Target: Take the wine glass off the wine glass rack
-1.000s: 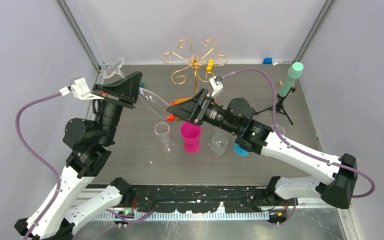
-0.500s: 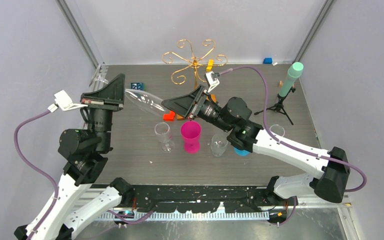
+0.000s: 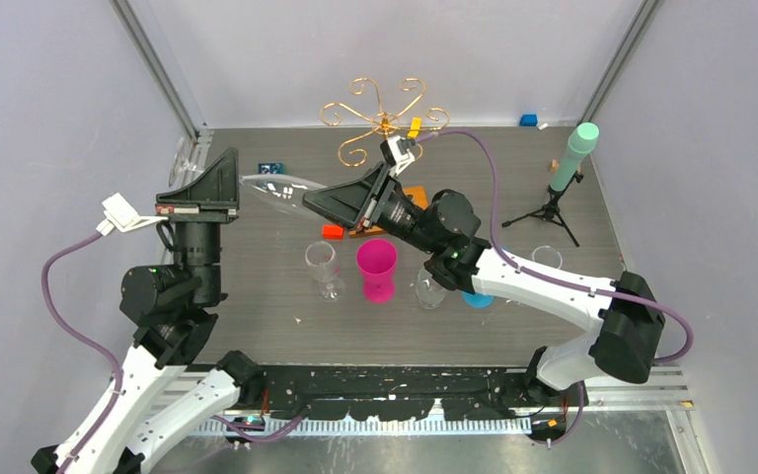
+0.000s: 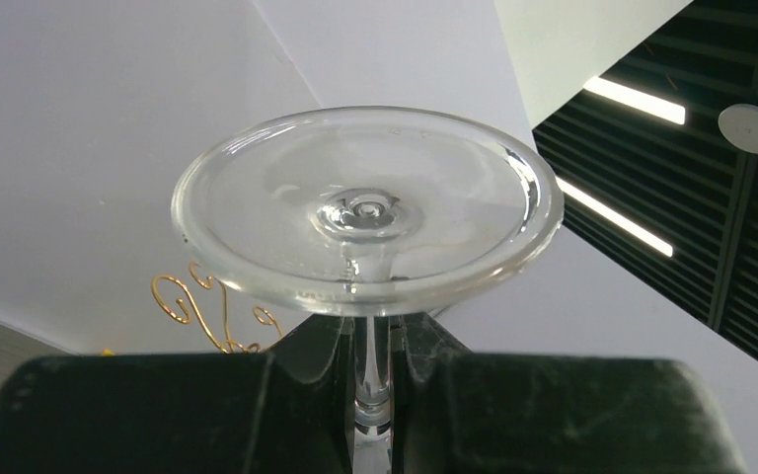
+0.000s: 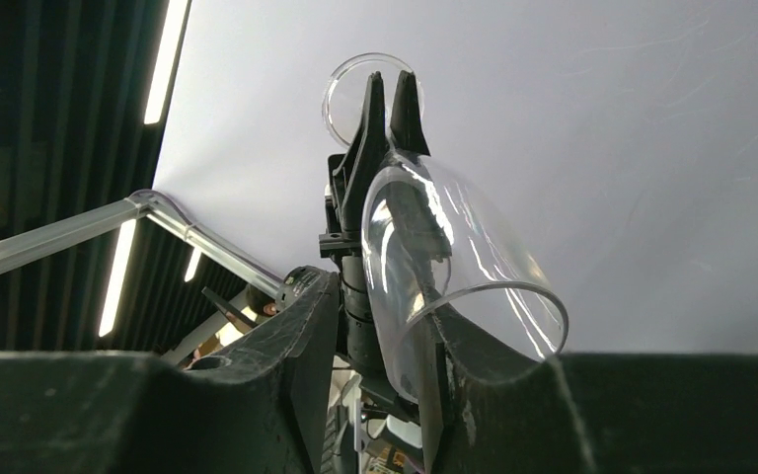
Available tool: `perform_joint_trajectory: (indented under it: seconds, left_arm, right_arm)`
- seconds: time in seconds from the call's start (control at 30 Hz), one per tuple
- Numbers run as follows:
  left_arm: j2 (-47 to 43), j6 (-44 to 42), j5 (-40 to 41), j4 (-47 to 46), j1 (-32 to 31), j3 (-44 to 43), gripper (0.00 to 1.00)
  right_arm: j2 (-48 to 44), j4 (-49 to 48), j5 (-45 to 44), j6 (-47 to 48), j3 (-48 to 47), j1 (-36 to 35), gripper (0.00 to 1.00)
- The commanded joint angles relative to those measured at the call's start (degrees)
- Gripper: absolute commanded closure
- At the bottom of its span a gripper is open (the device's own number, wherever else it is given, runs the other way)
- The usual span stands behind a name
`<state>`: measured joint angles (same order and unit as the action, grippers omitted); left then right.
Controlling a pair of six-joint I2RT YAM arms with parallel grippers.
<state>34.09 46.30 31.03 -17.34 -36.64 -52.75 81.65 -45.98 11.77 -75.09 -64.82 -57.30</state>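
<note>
The clear wine glass [image 3: 274, 190] is off the gold wire wine glass rack [image 3: 385, 118] and lies about level in the air to the rack's left. My left gripper [image 3: 219, 176] is shut on its stem, and the round foot [image 4: 365, 212] shows just past the fingertips [image 4: 350, 341]. My right gripper [image 3: 311, 200] is open at the bowl's mouth. In the right wrist view the bowl [image 5: 484, 267] sits over one finger, with the other finger outside it and a narrow gap between them. A gold scroll of the rack [image 4: 197, 306] shows in the left wrist view.
On the table below stand a pink cup [image 3: 376, 269], a clear glass [image 3: 323, 265], another glass [image 3: 432, 284] and a blue object [image 3: 476, 296]. A red block [image 3: 333, 231] lies near the rack's wooden base [image 3: 415, 195]. A green-topped tripod [image 3: 568, 163] stands at the right.
The left gripper turned the glass a little, and the bowl still points right and lies level. The right gripper moved left and up to the bowl's mouth.
</note>
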Motion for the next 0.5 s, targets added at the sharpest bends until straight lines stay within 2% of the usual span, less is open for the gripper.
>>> perform_joint_trajectory:
  seconds: [0.0, 0.07, 0.13, 0.23, 0.27, 0.33, 0.47]
  left_arm:
    - [-0.1, -0.9, 1.5, -4.3, -0.2, 1.5, 1.00]
    - [-0.1, -0.8, 1.5, -4.4, -0.1, 1.8, 1.00]
    - [-0.2, -0.4, 1.5, -4.3, -0.1, 1.9, 1.00]
    - [-0.9, 0.0, 1.9, -2.8, -0.2, 1.9, 0.91]
    - [-1.2, 0.0, 2.1, -2.2, -0.2, 1.8, 0.87]
    - [-1.9, -0.1, 2.3, -1.0, -0.1, 1.7, 0.76]
    - [-3.1, -3.2, 0.8, 2.4, -0.1, 0.6, 0.47]
  right_arm:
    - [0.2, -8.3, 2.0, -3.0, -3.2, -1.0, 0.62]
    - [0.2, -8.2, 1.9, -2.8, -3.2, -1.1, 0.66]
    - [0.2, -7.5, 1.7, -2.3, -3.4, -1.1, 0.75]
    - [0.0, -5.7, 1.6, -0.4, -4.0, -1.1, 0.93]
    - [-0.1, -4.5, 1.5, 0.1, -4.4, -1.1, 0.98]
    - [-0.2, -2.5, 1.1, 1.9, -5.1, -1.1, 0.99]
    - [-0.4, 1.2, 0.2, 6.0, -6.8, -1.1, 1.00]
